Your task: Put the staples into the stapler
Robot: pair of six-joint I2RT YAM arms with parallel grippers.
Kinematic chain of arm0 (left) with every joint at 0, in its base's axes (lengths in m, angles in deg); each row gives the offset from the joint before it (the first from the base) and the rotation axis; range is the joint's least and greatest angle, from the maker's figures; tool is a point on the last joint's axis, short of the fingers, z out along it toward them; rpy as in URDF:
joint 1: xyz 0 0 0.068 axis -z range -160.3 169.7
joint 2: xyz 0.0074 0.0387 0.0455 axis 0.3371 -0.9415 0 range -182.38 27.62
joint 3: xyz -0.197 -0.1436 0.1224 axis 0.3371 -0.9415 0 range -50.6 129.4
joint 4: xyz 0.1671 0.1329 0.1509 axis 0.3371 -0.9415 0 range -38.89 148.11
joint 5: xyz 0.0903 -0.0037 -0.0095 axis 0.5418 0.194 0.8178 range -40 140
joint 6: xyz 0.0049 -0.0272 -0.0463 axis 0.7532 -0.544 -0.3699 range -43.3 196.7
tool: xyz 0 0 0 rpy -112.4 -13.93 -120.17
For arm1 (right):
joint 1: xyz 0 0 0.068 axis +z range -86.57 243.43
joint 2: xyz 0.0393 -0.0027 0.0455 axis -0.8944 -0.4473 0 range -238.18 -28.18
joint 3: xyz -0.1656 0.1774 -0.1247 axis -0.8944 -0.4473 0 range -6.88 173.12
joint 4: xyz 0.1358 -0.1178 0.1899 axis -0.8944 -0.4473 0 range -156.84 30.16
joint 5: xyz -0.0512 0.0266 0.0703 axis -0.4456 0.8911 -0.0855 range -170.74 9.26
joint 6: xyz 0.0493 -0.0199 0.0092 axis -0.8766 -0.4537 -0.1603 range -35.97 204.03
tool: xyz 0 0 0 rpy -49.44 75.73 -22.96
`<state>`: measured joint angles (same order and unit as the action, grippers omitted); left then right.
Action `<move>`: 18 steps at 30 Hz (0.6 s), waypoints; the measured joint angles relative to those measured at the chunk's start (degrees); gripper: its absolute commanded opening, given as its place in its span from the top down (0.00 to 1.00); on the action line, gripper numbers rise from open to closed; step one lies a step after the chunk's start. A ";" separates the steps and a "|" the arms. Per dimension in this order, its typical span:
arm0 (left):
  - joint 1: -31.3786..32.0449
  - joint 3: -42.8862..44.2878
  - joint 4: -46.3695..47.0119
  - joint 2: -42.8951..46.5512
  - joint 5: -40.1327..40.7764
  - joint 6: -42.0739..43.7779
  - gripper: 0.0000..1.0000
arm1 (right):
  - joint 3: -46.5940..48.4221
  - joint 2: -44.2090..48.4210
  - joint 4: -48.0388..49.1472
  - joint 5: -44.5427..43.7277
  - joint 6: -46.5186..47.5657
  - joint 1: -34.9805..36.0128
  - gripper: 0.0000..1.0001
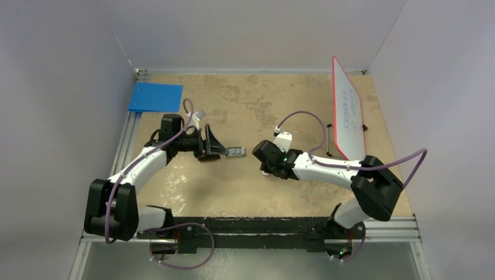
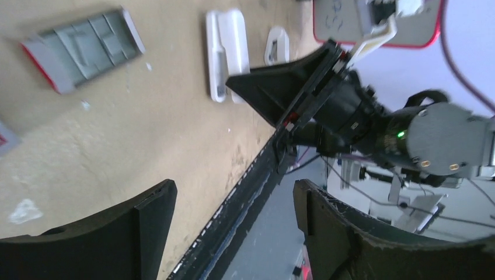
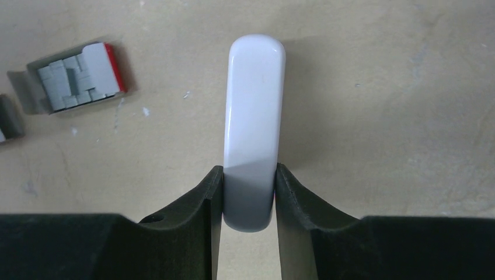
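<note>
The white bar-shaped stapler (image 3: 255, 111) lies on the tan table. My right gripper (image 3: 248, 175) is shut on the stapler's near end, one finger against each long side. The stapler also shows in the left wrist view (image 2: 226, 52), with a short white piece (image 2: 277, 45) beside it. The grey staples (image 3: 70, 81) lie in a small open red-and-white box to the stapler's left, seen too in the top view (image 1: 236, 151) and the left wrist view (image 2: 82, 46). My left gripper (image 1: 213, 146) is open and empty, just left of the box and tilted above the table (image 2: 233, 192).
A red-rimmed whiteboard (image 1: 349, 111) leans at the right, with a black pen (image 1: 328, 140) beside it. A blue flat pad (image 1: 155, 97) lies at the back left. A small grey piece (image 3: 9, 116) lies left of the staple box.
</note>
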<state>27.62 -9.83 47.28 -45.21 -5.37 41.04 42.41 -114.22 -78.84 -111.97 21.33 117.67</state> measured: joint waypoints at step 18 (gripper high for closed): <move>21.59 -20.57 30.71 -9.64 16.61 -22.36 0.57 | 1.36 -2.08 6.64 11.96 -0.33 0.00 0.72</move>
<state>49.22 -30.39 77.99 -54.85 11.24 18.68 43.77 -116.30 -72.20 -100.01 21.01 117.67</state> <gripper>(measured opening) 0.448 0.361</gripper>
